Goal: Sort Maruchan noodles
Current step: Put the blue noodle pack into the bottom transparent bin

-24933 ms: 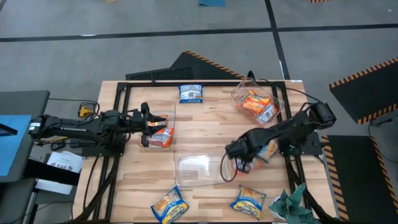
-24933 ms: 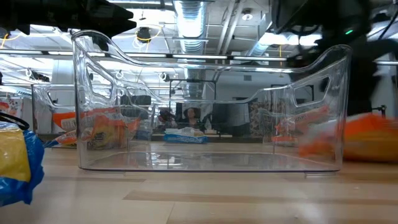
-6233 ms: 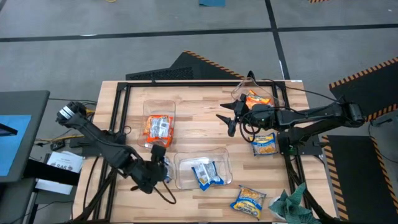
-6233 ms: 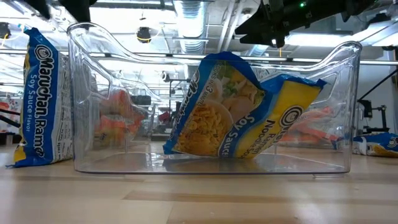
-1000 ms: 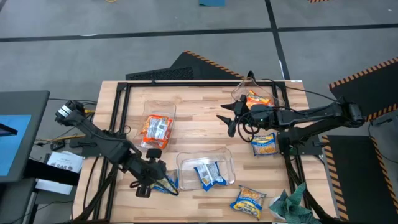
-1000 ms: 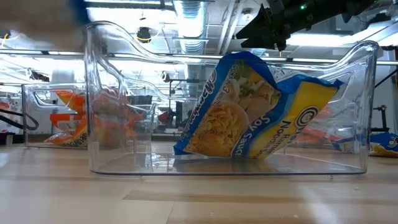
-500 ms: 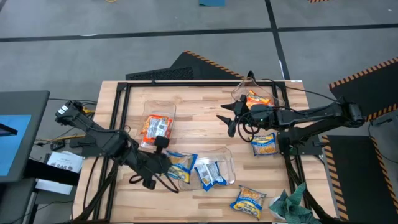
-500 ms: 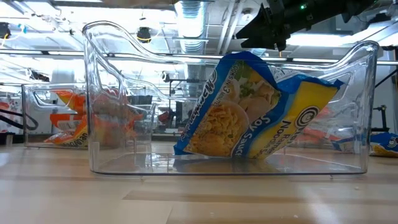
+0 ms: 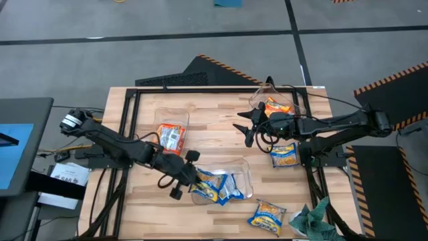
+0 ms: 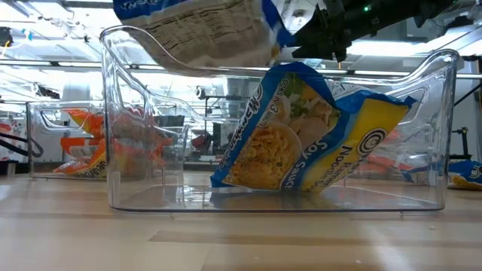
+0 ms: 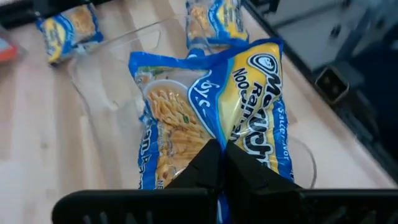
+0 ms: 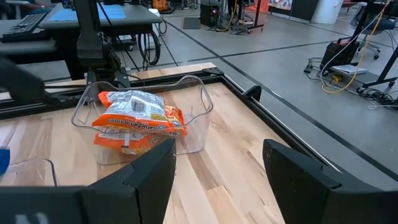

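A blue-and-yellow plastic ramen packet [image 11: 211, 118] hangs pinched between the pressed-together fingers of the left gripper [image 9: 192, 176], just above the near clear plastic tub [image 9: 242, 167], which already holds another blue-and-yellow packet [image 10: 301, 135]. The right gripper [image 9: 246, 125], fingers spread, hovers near the far clear tub of orange packets [image 9: 273, 107]. Two more blue-and-yellow packets, it seems, lie on the wooden table [image 9: 214, 127].

Left gripper [image 9: 190, 178] holds blue-yellow packet [image 9: 207, 185] over front tub [image 9: 245, 175]; right gripper [image 9: 243, 127] hovers mid-table.
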Available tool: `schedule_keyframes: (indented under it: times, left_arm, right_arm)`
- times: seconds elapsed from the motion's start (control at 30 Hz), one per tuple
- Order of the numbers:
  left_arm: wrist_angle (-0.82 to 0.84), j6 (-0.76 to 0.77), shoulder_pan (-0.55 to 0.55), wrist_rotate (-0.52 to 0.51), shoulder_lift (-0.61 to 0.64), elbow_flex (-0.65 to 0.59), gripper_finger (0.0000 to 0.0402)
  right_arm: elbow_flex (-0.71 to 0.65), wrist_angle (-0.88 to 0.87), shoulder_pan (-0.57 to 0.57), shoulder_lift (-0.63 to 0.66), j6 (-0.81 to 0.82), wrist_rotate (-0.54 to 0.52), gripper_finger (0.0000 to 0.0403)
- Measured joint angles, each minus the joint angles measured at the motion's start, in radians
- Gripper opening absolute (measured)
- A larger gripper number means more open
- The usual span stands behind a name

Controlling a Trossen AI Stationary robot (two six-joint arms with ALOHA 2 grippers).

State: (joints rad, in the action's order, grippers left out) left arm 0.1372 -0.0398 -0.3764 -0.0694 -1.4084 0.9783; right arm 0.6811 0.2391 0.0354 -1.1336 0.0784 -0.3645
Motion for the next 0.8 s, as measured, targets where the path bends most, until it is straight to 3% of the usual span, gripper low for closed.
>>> schedule_keyframes:
  times: [0.13, 0.23, 0.6, 0.8]
  left_arm:
    - [-0.175, 0.099, 0.015, -0.035, -0.001, -0.084, 0.0]
    - [-0.182, 0.122, 0.019, -0.092, -0.001, -0.086, 0.0011]
    - [-0.149, 0.085, 0.017, -0.096, 0.004, -0.031, 0.0156]
    - [0.003, 0.057, 0.021, -0.141, 0.082, 0.01, 0.0184]
  right_arm:
    - [0.0, 0.0, 0.0, 0.0, -0.007, 0.0, 0.0264]
    - [0.0, 0.0, 0.001, 0.0, -0.007, 0.0, 0.0264]
    - [0.0, 0.002, 0.001, 0.0, -0.007, 0.0, 0.0264]
    - [0.034, -0.034, -0.057, 0.033, 0.016, -0.001, 0.0264]
